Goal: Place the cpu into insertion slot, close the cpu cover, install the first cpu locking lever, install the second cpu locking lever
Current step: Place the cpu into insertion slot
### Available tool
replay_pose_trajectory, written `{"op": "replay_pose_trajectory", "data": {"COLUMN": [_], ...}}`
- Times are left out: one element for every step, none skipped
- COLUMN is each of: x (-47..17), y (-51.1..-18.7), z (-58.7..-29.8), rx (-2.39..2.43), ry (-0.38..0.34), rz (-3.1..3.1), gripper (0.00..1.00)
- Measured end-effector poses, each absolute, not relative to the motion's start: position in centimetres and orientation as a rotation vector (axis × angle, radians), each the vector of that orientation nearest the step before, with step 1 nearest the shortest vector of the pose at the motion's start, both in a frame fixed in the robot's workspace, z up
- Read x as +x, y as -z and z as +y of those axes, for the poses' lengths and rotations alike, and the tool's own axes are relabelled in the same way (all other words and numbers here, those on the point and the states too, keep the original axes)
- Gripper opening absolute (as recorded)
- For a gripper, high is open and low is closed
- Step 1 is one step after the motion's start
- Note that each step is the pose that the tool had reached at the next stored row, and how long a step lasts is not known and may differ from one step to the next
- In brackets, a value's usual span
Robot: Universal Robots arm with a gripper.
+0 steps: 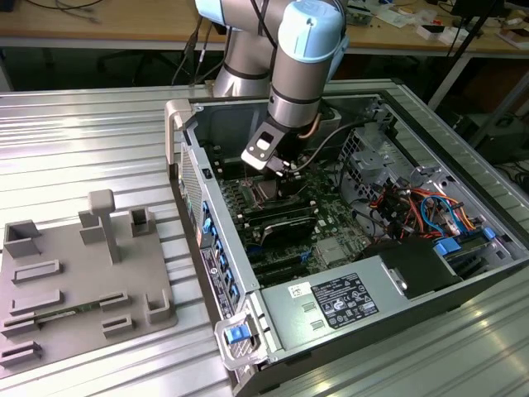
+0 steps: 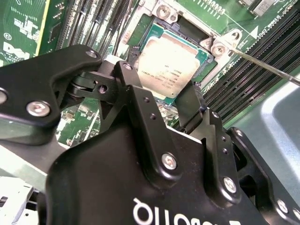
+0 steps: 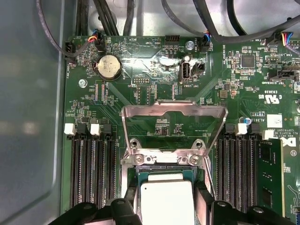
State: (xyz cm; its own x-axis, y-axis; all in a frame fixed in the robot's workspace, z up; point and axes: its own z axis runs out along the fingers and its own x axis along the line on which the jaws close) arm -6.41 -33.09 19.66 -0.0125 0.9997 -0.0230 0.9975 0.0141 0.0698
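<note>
- Second wrist view: the black gripper (image 2: 158, 83) is closest to the lens. Its two fingers (image 2: 138, 108) are parted only by the width of the chip and press on opposite edges of the cpu (image 2: 171, 63).
- The cpu has its silvery top facing up and sits squarely over the insertion slot (image 3: 159, 171). It looks fully down in the socket, though the fingers hide its edges and I cannot be sure.
- Just beyond the chip in the first wrist view, the cpu cover (image 3: 174, 108) stands swung open on its hinge. The green motherboard (image 3: 140, 70) shows through its cut-out centre.
- Banks of long black memory slots (image 3: 91, 168) run along both sides of the socket.
- Farther off on the board lies a round silver coin cell (image 3: 108, 68), with dark cables past the board's edge.
- In the exterior view, the arm (image 1: 302, 58) reaches down from the upper middle of the frame into the open computer case (image 1: 211, 248).
- The case lies on a ribbed metal counter (image 1: 83, 141).
- A grey fixture plate (image 1: 74, 273) rests at the lower left of the frame, well apart from the case.
</note>
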Motion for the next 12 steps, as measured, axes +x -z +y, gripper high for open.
{"op": "replay_pose_trajectory", "data": {"x": [-6.34,-6.28,-6.25,-6.24,-6.23,-6.22,-6.22,-6.22,-6.22,-6.22,-6.22,-6.23], "y": [-19.67,-19.67,-19.66,-19.66,-19.67,-19.69,-19.72,-19.74,-19.83,-20.01,-20.06,-20.07], "z": [-33.1,-33.1,-33.09,-33.09,-33.09,-33.09,-33.08,-33.08,-33.09,-33.09,-33.09,-33.1], "rx": [2.161,2.161,2.161,2.161,2.161,2.162,2.162,2.162,2.162,2.162,2.162,2.162], "ry": [-0.051,-0.051,-0.051,-0.051,-0.051,-0.052,-0.052,-0.052,-0.052,-0.052,-0.052,-0.052], "rz": [2.189,2.189,2.189,2.189,2.189,2.188,2.188,2.188,2.188,2.188,2.188,2.188], "gripper": [0.56,0.56,0.56,0.56,0.56,0.56,0.56,0.56,0.56,0.56,0.56,0.56]}}
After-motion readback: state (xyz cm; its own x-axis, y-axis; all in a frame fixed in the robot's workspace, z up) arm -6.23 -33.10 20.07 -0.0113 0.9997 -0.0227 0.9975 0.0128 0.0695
